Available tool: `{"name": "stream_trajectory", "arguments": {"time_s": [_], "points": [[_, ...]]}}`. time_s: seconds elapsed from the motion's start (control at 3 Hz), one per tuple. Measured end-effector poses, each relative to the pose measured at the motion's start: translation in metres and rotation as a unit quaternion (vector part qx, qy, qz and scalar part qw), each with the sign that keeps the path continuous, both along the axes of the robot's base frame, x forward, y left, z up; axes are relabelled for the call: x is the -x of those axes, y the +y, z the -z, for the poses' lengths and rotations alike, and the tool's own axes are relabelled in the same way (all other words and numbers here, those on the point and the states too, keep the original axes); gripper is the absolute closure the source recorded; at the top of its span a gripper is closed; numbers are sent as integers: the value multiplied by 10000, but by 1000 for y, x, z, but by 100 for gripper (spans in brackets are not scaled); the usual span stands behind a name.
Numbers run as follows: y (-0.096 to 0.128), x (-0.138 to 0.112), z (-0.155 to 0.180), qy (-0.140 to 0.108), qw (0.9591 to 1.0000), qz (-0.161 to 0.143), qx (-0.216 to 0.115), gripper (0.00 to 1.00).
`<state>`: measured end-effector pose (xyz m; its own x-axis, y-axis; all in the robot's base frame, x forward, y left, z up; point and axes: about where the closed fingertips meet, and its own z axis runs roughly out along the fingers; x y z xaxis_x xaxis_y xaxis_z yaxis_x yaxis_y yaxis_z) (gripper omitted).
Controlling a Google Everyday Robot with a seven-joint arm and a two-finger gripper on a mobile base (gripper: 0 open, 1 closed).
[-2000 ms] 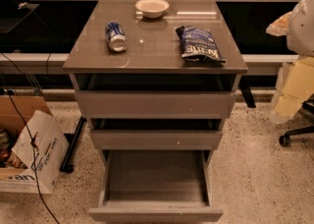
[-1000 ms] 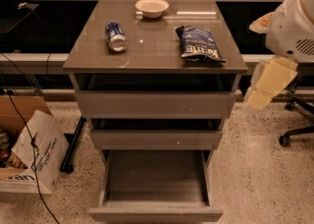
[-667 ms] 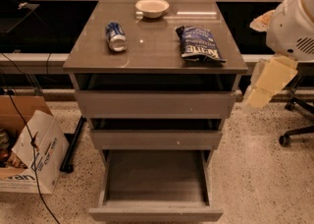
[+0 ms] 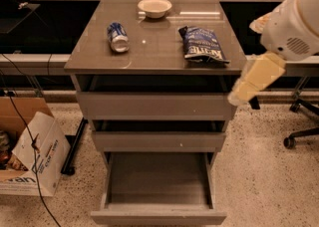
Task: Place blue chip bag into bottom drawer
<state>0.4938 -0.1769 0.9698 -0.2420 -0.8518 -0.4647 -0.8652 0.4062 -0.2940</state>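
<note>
Camera view only. Shows the blue chip bag point(image 4: 203, 44) lying flat on the cabinet point(image 4: 149, 56) top, toward its right edge, untouched. Shows the bottom drawer point(image 4: 158, 178) pulled open at the cabinet's foot. Finds the gripper point(image 4: 249, 81) just off the cabinet's right side, higher than the cabinet top, swung in closer than two seconds ago. Its fingers are parted. Suggests an approach under way: no grasp yet, bag not yet lifted.
</note>
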Motion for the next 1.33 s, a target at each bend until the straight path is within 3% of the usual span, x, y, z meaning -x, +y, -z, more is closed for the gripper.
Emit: {"name": "stream_trajectory", "arguments": {"time_s": [0.33, 0.67, 1.0, 1.33], "points": [[17, -52, 0, -405, 9978, 182, -495, 0], [35, -102, 3, -764, 9916, 213, -1024, 0], [45, -151, 14, -893, 9853, 352, -1413, 0], [48, -192, 36, -789, 9810, 560, -1683, 0]]}}
